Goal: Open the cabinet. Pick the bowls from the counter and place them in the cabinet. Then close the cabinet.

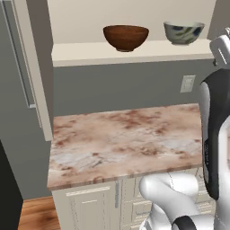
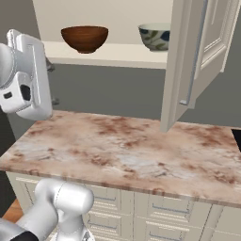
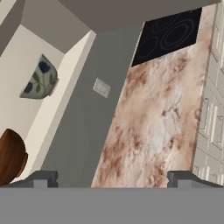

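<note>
Above counter (image 3: 153, 127), end effector (image 3: 112, 177) wide open, empty

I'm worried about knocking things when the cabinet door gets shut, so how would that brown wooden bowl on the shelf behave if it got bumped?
The wooden bowl narrows to a small foot under a rounded belly, so a nudge would probably rock or slide it rather than topple it. Its glossy finish suggests it slides easily on the smooth shelf. Being wood, it likely survives a knock better than the ceramic bowl beside it.
</note>
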Available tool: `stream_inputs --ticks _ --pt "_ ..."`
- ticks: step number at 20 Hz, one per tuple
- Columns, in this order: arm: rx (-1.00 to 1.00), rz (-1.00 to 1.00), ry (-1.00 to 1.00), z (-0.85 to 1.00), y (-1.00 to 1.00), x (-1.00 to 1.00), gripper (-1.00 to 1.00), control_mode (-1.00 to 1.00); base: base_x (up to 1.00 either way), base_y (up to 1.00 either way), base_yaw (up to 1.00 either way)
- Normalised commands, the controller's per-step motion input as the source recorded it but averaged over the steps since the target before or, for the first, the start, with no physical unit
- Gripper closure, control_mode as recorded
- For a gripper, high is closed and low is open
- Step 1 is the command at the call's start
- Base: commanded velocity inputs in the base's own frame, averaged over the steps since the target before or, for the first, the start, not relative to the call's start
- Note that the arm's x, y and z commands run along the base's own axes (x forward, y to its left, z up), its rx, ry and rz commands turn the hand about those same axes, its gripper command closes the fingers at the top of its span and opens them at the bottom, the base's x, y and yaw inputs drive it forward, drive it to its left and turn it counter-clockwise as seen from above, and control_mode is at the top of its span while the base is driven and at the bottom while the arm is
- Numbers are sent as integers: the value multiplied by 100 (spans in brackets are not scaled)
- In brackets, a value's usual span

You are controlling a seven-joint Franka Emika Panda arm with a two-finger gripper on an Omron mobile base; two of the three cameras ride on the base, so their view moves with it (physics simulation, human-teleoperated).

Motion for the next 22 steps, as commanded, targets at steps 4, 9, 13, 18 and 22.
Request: stream_inputs --ticks 4,9,13,18,22 --pt "8 0 -1 -1 -22 -41 -100 -100 0 0 0" --pt "7 3 -13 -1 -26 -38 -100 -100 0 0 0" --pt "5 5 -19 -20 -18 -45 -100 -100 0 0 0" --pt "0 9 -21 -61 -3 -37 -100 -100 0 0 0" --pt "2 10 -16 -13 -13 -31 -100 -100 0 0 0"
